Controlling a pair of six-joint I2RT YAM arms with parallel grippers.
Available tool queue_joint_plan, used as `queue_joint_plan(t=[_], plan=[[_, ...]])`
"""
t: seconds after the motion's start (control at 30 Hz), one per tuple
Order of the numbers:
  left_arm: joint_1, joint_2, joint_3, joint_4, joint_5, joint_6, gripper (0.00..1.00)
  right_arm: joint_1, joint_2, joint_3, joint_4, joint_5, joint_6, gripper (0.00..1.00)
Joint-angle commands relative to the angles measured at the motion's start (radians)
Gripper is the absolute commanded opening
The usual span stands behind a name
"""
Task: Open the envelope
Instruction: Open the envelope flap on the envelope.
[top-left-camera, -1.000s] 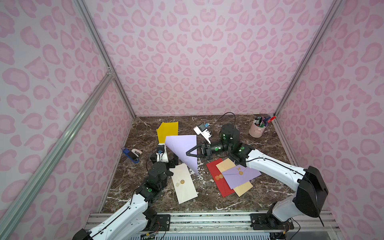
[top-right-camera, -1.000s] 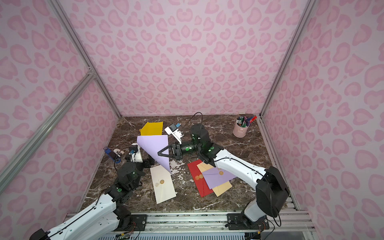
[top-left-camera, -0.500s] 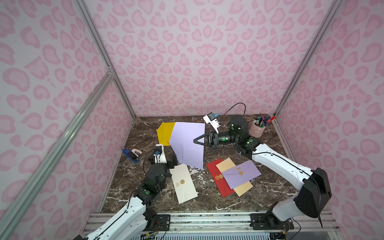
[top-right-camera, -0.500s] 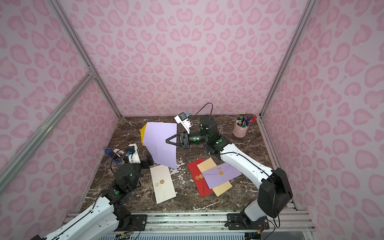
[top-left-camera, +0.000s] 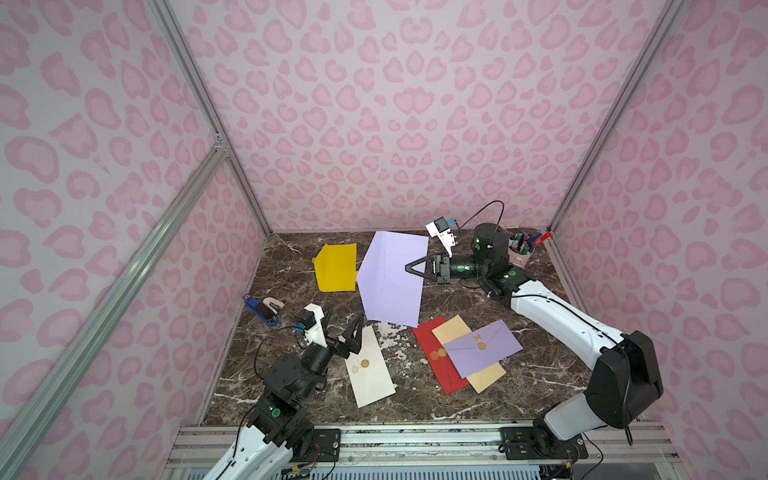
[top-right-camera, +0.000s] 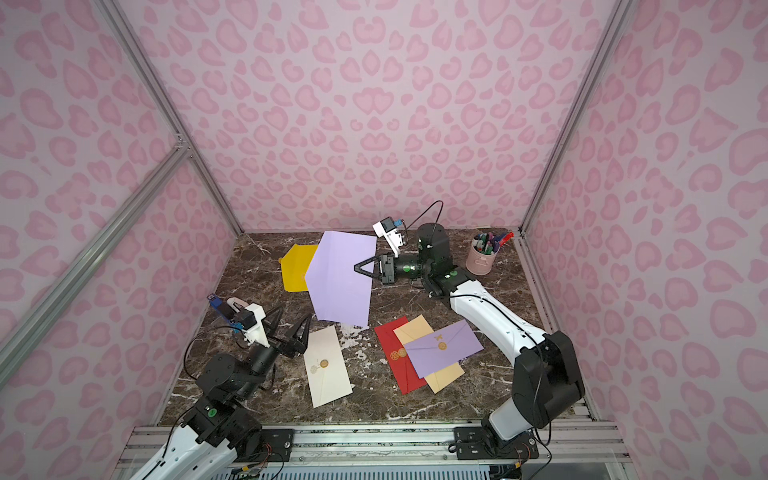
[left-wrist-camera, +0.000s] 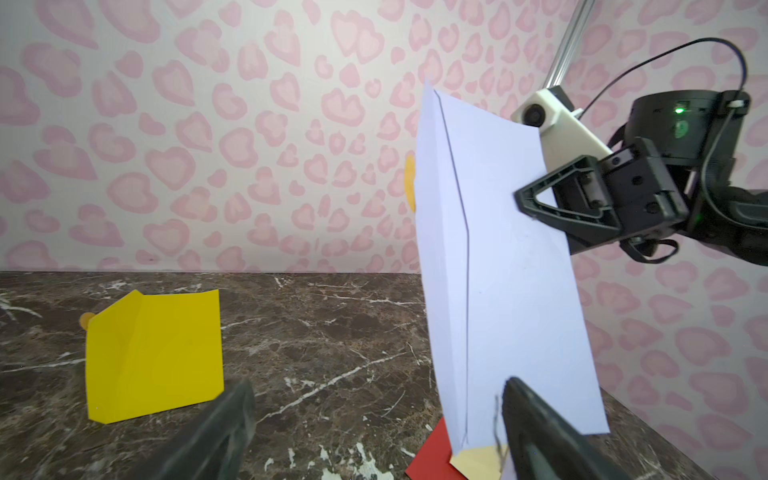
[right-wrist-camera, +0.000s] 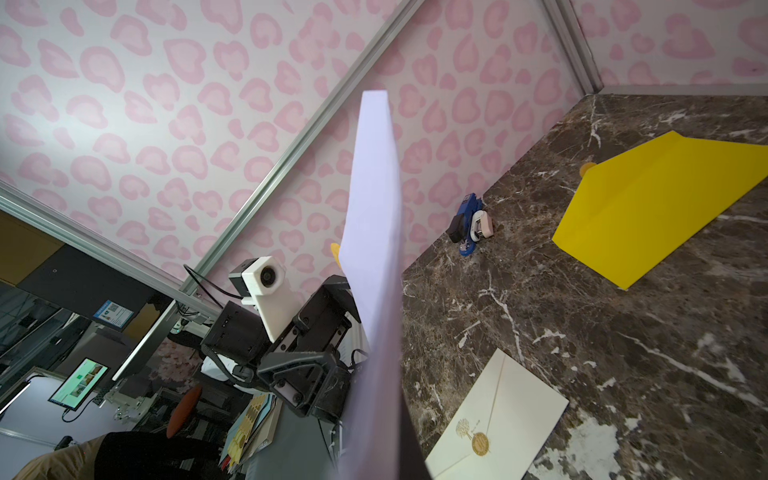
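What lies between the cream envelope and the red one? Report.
Only bare table separates the cream envelope and red envelope, in both top views.

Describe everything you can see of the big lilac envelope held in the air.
The lilac envelope is plain smooth paper with faint creases, its pointed flap open with a yellow seal at its tip. It hangs nearly upright above the table, pinched at the edge opposite the flap by the shut right end effector.

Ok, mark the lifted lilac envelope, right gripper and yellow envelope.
lifted lilac envelope (top-left-camera: 390, 282): a top view, its centre.
right gripper (top-left-camera: 407, 269): a top view, between fingertips.
yellow envelope (top-left-camera: 336, 268): a top view, its centre.
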Motion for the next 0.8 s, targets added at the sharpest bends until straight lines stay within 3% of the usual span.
queue_joint_plan(t=[0.0, 0.23, 0.4, 0.57, 0.77], plan=[[0.002, 0.024, -0.001, 0.03, 0.08, -0.021, 0.94, 0.002, -0.004, 0.001, 0.048, -0.03, 0.015, 0.0], [0.002, 0.082, 0.006, 0.093, 0.12, -0.018, 0.95, 0.023, -0.019, -0.014, 0.083, -0.038, 0.037, 0.0], [0.004, 0.102, 0.024, 0.129, 0.136, -0.007, 0.89, 0.051, -0.024, -0.017, 0.087, -0.039, 0.034, 0.0], [0.017, 0.126, 0.03, 0.207, 0.215, -0.017, 0.71, 0.071, -0.032, -0.033, 0.11, -0.05, 0.037, 0.0], [0.029, 0.165, 0.038, 0.247, 0.285, -0.042, 0.31, 0.074, -0.032, -0.031, 0.104, -0.05, 0.026, 0.0]])
